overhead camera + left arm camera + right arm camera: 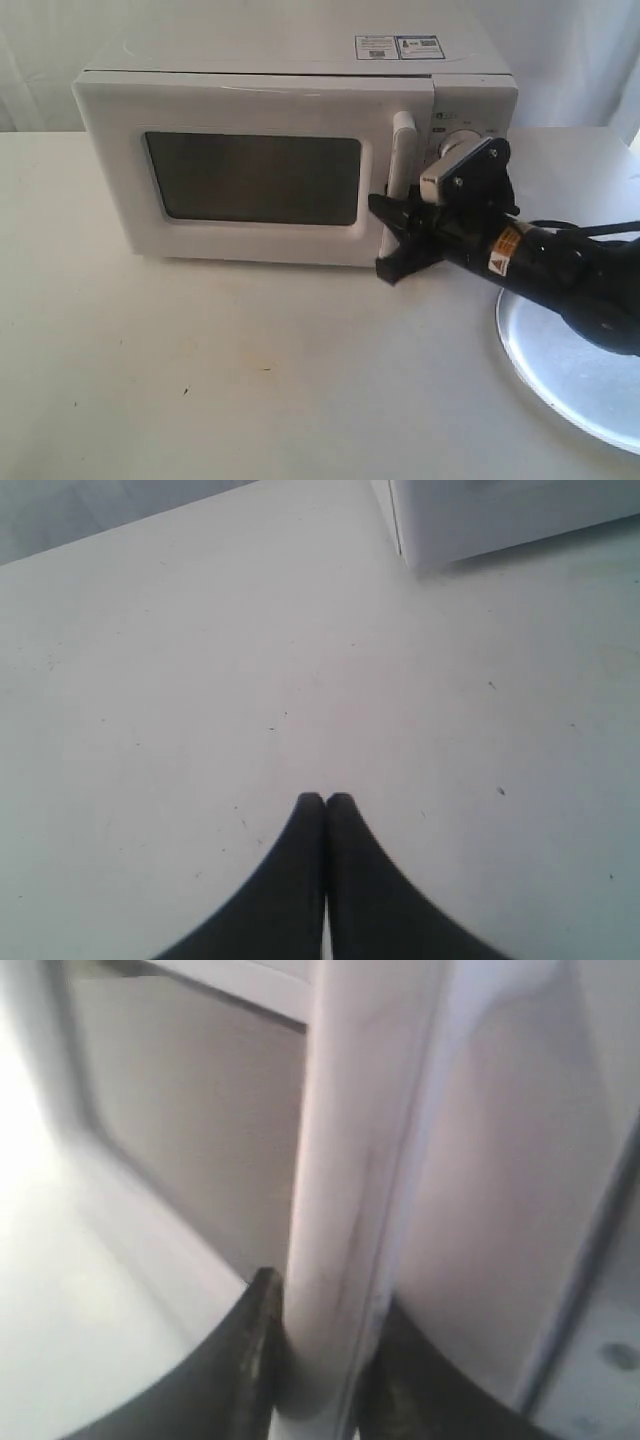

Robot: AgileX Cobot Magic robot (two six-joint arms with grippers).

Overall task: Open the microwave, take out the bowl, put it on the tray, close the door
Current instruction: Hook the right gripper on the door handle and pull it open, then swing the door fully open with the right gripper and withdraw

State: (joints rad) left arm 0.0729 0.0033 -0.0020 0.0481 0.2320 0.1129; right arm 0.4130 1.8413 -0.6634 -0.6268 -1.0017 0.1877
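Observation:
The white microwave (270, 150) stands at the back of the table with its door (250, 175) closed, dark window facing front. My right gripper (392, 235) is shut on the lower end of the vertical white door handle (402, 150); in the right wrist view the handle (335, 1190) runs between the two black fingers (255, 1360). The silver tray (570, 365) lies at the right under the right arm. The bowl is hidden. My left gripper (325, 802) hangs shut and empty over bare table, out of the exterior view.
A corner of the microwave body (480, 520) shows in the left wrist view, apart from the left fingertips. Two dials (462, 140) sit right of the handle, partly behind the right wrist. White tabletop (200, 370) stretches in front.

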